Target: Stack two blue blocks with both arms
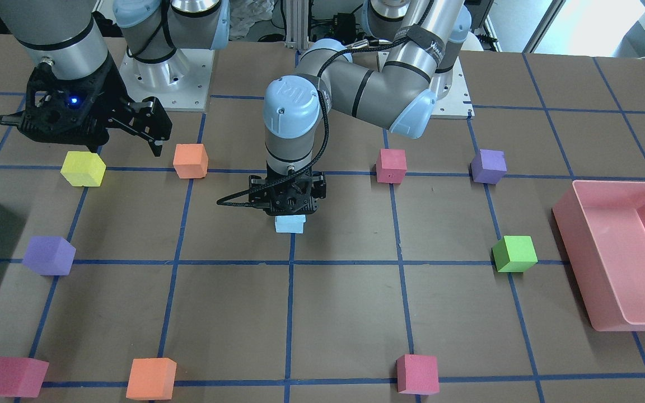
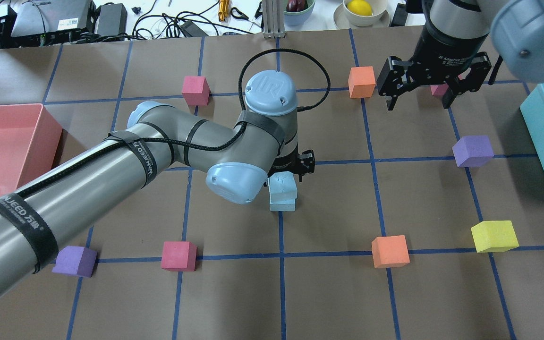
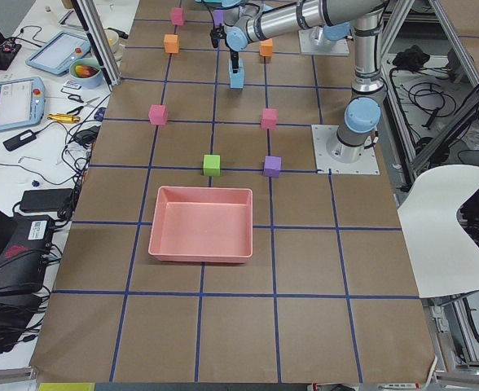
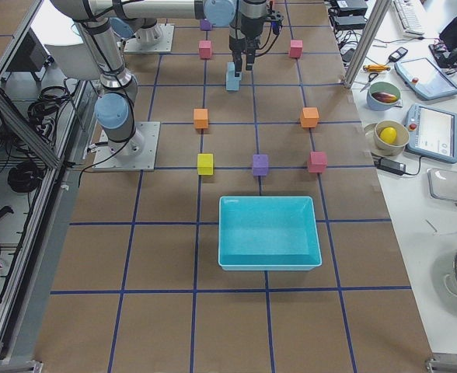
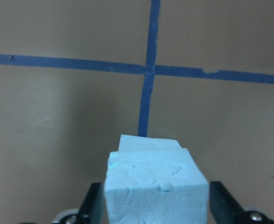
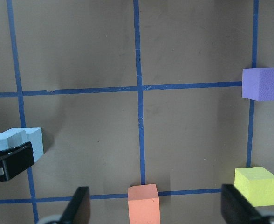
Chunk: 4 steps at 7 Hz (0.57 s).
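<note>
Two pale blue blocks stand stacked near the table's middle: the upper blue block (image 2: 284, 182) rests slightly offset on the lower blue block (image 2: 282, 204). My left gripper (image 1: 286, 212) points straight down and is letting go of the upper block. In the left wrist view the upper block (image 5: 155, 186) fills the space between both fingers (image 5: 94, 205), and the lower block's edge (image 5: 148, 142) peeks out behind it. My right gripper (image 2: 419, 101) hangs open and empty above the table, far off to the stack's right. The stack also shows in the right wrist view (image 6: 23, 139).
A pink bin (image 2: 40, 123) lies on the left and a teal bin (image 2: 541, 137) on the right. Scattered cubes: orange (image 2: 361, 81) beside the right gripper, orange (image 2: 390, 251), yellow (image 2: 494, 236), purple (image 2: 472, 151), purple (image 2: 74, 260), pink (image 2: 195, 90), pink (image 2: 178, 255), pink, green (image 1: 515, 253).
</note>
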Tool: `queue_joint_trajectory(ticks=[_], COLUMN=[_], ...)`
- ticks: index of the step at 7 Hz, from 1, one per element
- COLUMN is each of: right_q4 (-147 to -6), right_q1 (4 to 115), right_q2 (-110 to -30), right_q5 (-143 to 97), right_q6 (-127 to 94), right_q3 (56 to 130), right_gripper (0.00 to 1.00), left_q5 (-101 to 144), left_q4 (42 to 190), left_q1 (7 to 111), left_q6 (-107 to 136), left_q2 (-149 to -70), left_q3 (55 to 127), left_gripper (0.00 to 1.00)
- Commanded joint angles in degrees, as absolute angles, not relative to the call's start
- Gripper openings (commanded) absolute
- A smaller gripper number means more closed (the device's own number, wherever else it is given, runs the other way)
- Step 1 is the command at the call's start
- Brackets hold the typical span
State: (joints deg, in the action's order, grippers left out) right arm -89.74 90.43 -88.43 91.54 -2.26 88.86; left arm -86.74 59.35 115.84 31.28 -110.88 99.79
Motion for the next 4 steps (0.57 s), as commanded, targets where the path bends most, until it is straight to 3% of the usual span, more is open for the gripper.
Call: queue_joint_trajectory(ticks=[1, 4], right_q4=[-89.7, -89.7], right_q1=[90.4, 90.4], right_q2=[-88.4, -88.4], right_q5=[91.5, 91.6], right_q6=[-2.3, -2.3], right_q3=[88.9, 88.9], right_gripper=[1.00, 1.00], left_q5=[-86.5, -87.2], left_q4=[59.9, 73.1], left_q1=[115.7, 105.4], left_q6=[30.9, 15.0], left_q2=[-107.9, -98.7], left_q3=[99.2, 95.5], left_gripper=[1.00, 1.00])
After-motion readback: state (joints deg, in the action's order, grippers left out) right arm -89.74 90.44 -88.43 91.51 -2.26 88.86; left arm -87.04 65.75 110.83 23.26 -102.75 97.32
